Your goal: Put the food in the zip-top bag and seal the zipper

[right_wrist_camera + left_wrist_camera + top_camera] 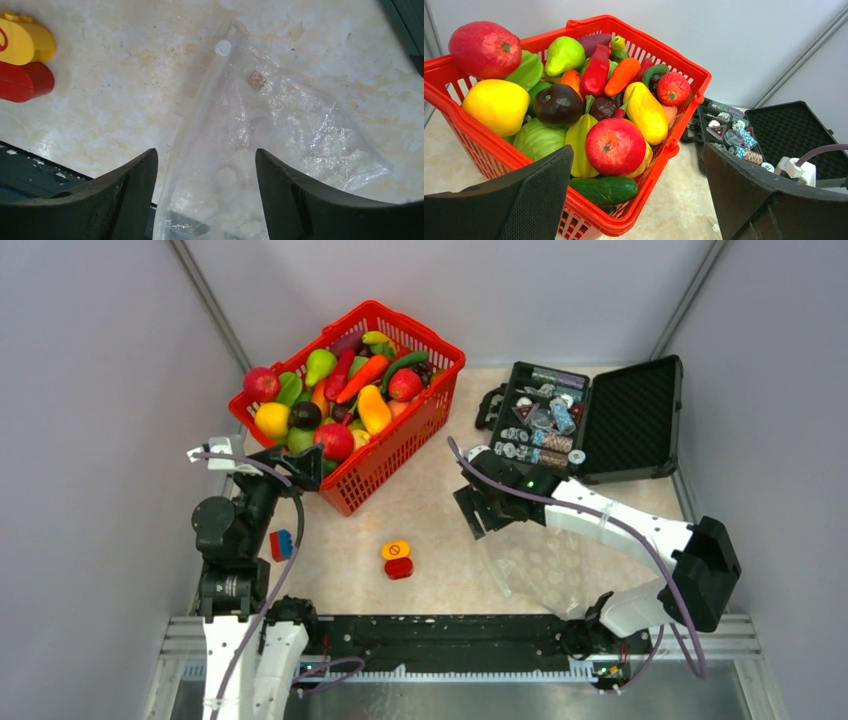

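Right wrist view looks straight down on the zip-top bag (300,135). It lies flat at about 5 o'clock on the table (430,510), close to the arm bases, and I see no food in it. The right gripper (205,162) hangs over the bag with its jaws wide apart and holds nothing. The zipper (197,110) runs up between them, so I think this hand is lined up to pinch the bag's mouth. The button block (22,55) sits at 9 o'clock from the bag. Farther off, the left gripper (639,155) is open all the way and holds nothing. It points at the food (614,145) piled in the red basket (664,50) at 11 o'clock, likely ready to pick one piece. The black case (600,420) lies open at 1 o'clock.
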Available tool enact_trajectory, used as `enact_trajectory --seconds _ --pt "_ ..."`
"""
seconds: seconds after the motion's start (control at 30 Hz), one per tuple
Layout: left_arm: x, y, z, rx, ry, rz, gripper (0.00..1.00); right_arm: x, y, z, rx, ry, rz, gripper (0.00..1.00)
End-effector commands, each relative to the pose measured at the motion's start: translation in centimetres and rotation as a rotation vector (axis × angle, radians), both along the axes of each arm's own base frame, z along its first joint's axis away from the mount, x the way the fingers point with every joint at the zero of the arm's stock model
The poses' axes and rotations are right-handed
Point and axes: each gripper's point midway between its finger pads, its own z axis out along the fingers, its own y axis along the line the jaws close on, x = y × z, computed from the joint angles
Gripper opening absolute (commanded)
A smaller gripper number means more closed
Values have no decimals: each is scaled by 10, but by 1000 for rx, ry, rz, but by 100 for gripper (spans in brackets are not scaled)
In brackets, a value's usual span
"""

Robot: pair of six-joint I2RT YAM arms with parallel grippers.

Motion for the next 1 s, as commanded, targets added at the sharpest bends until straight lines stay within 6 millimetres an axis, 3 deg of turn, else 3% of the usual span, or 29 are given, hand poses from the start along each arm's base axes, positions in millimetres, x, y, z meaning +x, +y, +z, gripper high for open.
enact_trajectory --seconds 0.0,0.03,0.1,0.13,0.27,0.5,0.97 --pt "0 4 0 20 -19 21 99 -2 -1 0 4 -23 7 73" --pt "0 4 0 20 -17 20 99 -2 2 1 22 -29 9 76" --pt "0 3 1 21 -18 15 99 5 -1 7 45 -70 -55 95" --pt "0 3 2 22 -19 14 99 8 -2 10 72 -90 -122 98" --pt "-4 4 4 20 -26 23 99 10 5 18 199 -135 -157 99" --pt "-4 7 1 27 -28 39 99 -3 9 9 164 -54 -87 67" --pt "-3 6 -1 12 -17 32 99 -24 7 -14 -162 -84 -18 66"
